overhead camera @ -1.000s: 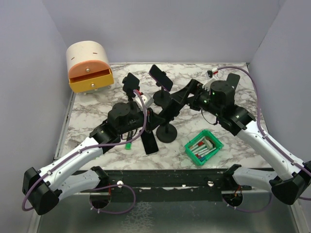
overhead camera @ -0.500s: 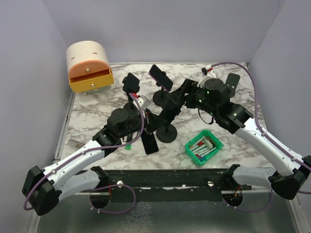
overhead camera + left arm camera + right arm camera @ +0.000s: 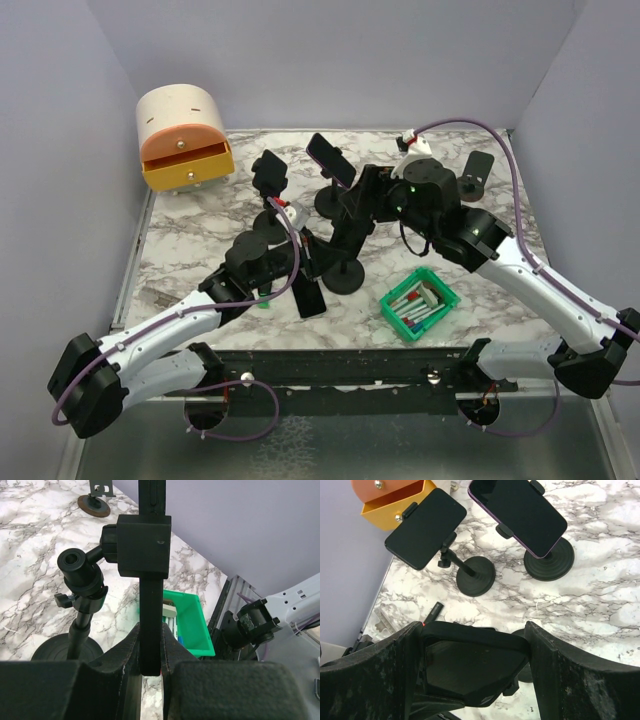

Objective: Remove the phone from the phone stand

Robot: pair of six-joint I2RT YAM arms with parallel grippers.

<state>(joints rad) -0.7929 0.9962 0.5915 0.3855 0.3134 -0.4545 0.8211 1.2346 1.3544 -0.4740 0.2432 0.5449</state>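
Clamping the phone [image 3: 150, 630] by its lower edge, cradled just above its fingers, the left gripper [image 3: 150, 652] is bracing. The right gripper [image 3: 472, 647] is straddling wide, grip unclear. Pulling askew is risking toppling the phone stand [image 3: 80, 625].

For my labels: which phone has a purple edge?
The far middle phone; the phone left of it, by the orange drawer, is plain black.

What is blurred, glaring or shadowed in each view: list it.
Top external: even soft light, no glare on the marble table. Left wrist: pincer fingers blurred up close, the phone between them sharp. Right wrist: near fingers soft and dark, the purple-edged phone beyond crisp.
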